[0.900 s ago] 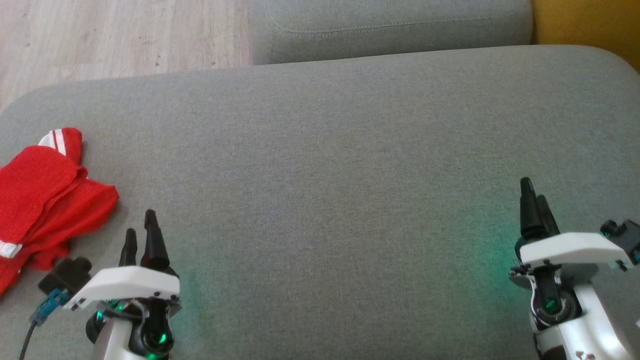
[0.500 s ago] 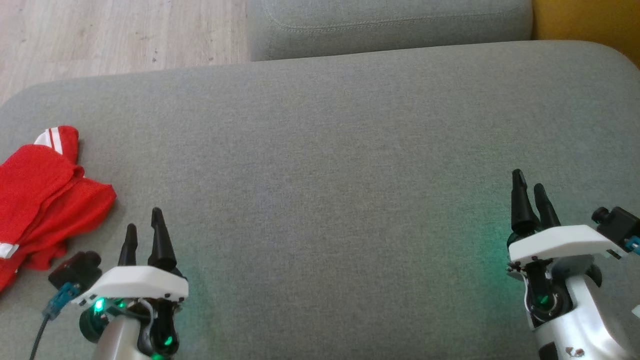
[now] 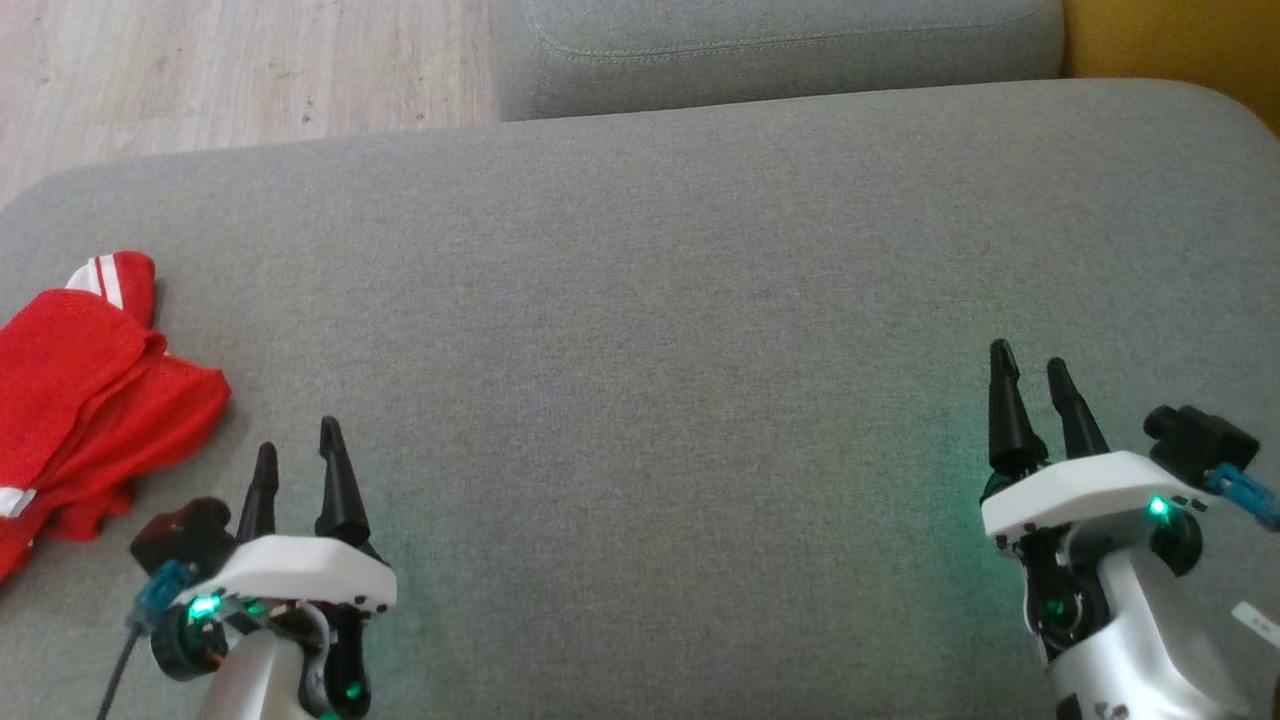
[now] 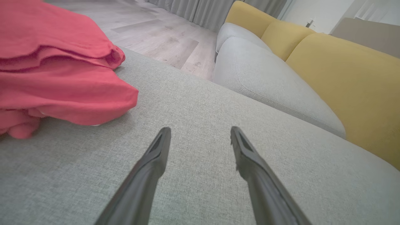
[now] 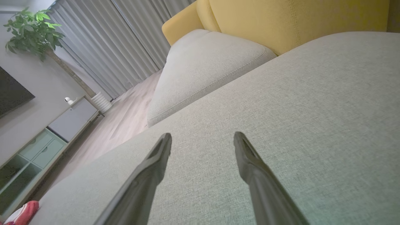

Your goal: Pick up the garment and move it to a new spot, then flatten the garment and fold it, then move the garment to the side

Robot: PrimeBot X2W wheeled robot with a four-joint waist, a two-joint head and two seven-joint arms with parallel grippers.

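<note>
The garment, a red T-shirt with white stripe trim, lies folded in layers at the left edge of the grey cushion. In the left wrist view the garment sits up and to the left of my fingers. A corner of the garment shows at the bottom left of the right wrist view. My left gripper hovers open just right of the shirt, apart from it, with nothing between its fingers. My right gripper stands open over bare cushion at the lower right, far from the shirt.
A second grey cushion lies beyond the far edge, with yellow upholstery at the top right. Wooden floor shows past the cushion's far left edge. A cabinet and a plant stand in the room.
Both arms have turned a little and both grippers' fingers have stayed wide open. The right gripper has drifted left. The shirt lies as before.
</note>
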